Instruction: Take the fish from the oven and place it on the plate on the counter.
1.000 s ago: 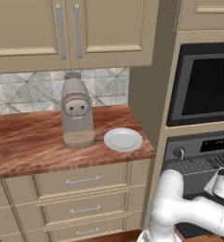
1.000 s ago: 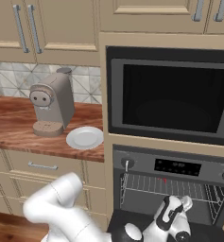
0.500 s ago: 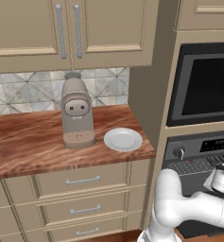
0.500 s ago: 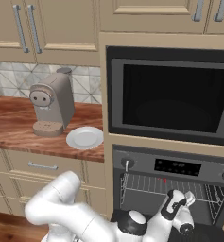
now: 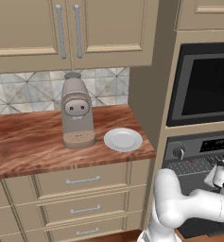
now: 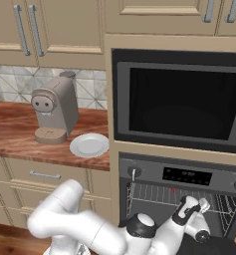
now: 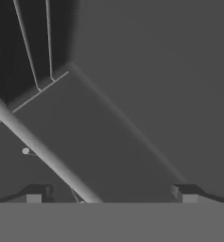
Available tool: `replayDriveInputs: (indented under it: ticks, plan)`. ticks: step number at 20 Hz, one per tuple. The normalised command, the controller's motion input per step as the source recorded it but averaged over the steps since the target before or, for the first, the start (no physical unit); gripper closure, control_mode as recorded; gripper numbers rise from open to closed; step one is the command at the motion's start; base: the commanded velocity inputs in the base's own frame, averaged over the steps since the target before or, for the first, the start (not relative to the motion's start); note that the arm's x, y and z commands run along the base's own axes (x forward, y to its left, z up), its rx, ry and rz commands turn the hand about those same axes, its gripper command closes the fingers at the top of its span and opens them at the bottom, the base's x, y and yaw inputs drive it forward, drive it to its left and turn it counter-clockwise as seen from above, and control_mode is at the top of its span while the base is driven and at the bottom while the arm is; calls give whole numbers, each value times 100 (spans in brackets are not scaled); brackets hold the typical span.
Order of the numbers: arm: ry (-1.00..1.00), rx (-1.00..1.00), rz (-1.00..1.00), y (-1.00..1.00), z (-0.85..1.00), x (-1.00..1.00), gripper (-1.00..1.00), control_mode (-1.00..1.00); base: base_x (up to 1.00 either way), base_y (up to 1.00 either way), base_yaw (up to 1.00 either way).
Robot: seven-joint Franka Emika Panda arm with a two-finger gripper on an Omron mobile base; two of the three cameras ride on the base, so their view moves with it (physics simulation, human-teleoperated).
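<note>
- Left base view: you see the white plate (image 5: pixel 123 139) lying flat on the reddish wood table (image 5: pixel 28 142), near its right end, just beside the beige coffee machine (image 5: pixel 77 113) and apart from it. Beige drawers (image 5: pixel 82 180) sit under the table and beige wall cabinets (image 5: pixel 66 30) hang above. To the right, the oven (image 5: pixel 198 147) shows its silver control panel with a round knob (image 5: pixel 179 153), and a wire rack (image 5: pixel 198 165) runs just below the panel. A tiny red speck on that rack, right of the knob, may be the fish (image 5: pixel 191 161); it is too small for you to be sure. The arm reaches from the lower right toward the oven opening.
- Right base view: you see the plate (image 6: pixel 89 145) bare on the table (image 6: pixel 20 137), right of the coffee machine (image 6: pixel 54 114). The black glass-fronted appliance (image 6: pixel 181 107) sits above the oven (image 6: pixel 189 175). The oven's cavity is open to view, and a small red spot on the wire rack (image 6: pixel 154 193) is likely the fish (image 6: pixel 173 190). The claw (image 6: pixel 193 208) is in front of the rack, lower than the red spot and to its right.
- Hand view: you look into the dark oven interior, with rack wires (image 7: pixel 42 151) crossing at a slant. The claw (image 7: pixel 108 193) has its two tips spread wide apart, with nothing between them.
</note>
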Motion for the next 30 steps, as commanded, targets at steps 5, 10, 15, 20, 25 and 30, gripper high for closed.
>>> replayDriveInputs:
  ticks: [5,10,15,20,25,30]
  plan:
    - [-13,14,14,0,-68,0,-100,-100,0,0,0]
    - [-13,13,23,0,-65,-13,-100,-100,0,0,0]
    - [-21,12,16,0,-74,-4,-100,-100,0,0,0]
    - [-31,17,6,0,-94,0,-100,-100,0,0,0]
    - [-32,22,0,-8,-100,-24,-100,-100,0,0,0]
    - [-34,24,0,-12,-100,-37,-100,-100,0,0,0]
